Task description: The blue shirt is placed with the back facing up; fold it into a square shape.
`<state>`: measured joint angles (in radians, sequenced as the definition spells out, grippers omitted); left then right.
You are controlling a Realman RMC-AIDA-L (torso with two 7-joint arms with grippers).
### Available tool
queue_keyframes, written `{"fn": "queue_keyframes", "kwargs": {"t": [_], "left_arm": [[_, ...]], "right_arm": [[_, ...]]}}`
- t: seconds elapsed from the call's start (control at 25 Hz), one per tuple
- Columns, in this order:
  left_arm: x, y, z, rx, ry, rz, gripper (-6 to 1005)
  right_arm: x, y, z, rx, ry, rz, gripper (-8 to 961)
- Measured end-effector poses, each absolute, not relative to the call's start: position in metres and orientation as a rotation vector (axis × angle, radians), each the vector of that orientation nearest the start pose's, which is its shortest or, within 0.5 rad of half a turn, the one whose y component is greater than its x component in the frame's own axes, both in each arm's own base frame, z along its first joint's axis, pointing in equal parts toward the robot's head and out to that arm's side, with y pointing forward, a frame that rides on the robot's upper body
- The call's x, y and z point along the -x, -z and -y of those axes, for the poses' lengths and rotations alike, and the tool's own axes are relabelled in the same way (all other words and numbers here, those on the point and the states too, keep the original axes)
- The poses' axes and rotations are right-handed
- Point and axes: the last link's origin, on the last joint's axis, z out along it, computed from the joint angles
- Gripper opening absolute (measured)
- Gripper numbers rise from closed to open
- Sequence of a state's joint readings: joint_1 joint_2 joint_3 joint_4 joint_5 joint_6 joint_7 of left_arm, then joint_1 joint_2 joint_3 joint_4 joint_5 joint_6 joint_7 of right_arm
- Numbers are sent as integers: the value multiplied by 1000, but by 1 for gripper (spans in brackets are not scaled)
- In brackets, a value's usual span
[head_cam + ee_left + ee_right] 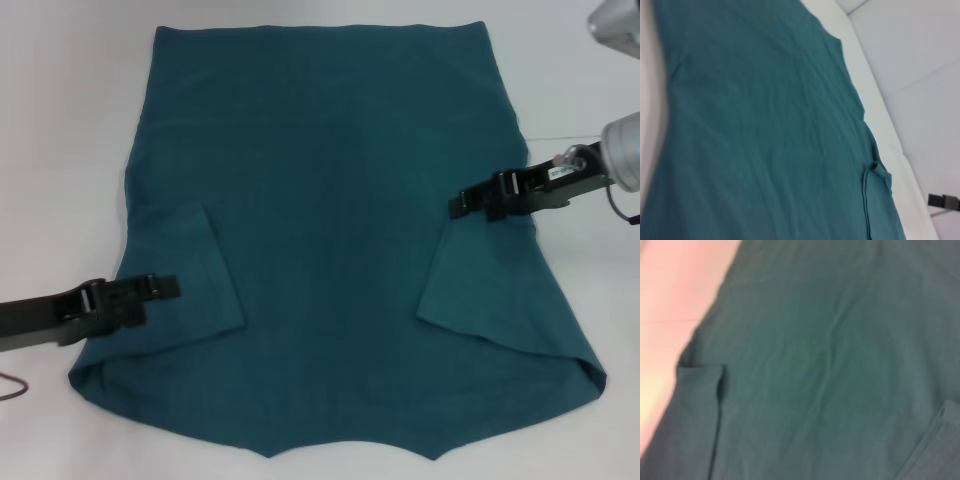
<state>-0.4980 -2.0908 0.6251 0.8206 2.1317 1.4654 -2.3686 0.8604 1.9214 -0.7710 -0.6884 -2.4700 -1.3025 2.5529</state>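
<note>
Teal-blue cotton short-sleeved shirt (340, 230) fills mid-frame, plain side up, sleeves folded in; left gripper (165, 287) at lower left and right gripper (462, 205) at right, finger state unclear, should grip side edges evenly.

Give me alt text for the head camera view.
A blue shirt lies flat, plain side up, both sleeves folded inward. The left gripper is at its left sleeve, the right gripper at its right edge.
</note>
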Motion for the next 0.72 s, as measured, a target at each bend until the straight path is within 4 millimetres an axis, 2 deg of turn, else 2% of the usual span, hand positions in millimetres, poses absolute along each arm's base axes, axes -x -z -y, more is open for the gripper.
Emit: {"fn": "queue_keyframes", "kwargs": {"t": [0.2,0.36,0.72], "left_arm": [[293,-37,-332,2045,732,2016,876],[304,-41,-326,1940,691,2130,876],[337,-52,-320,1703,681,2166,876]], "right_arm": [[-237,-70,-434,2215,-207,-1599,658],[-241,-73,-432,2211,-207,-1600,686],[-241,-68,-431,2227,-202,-1583,686]]}}
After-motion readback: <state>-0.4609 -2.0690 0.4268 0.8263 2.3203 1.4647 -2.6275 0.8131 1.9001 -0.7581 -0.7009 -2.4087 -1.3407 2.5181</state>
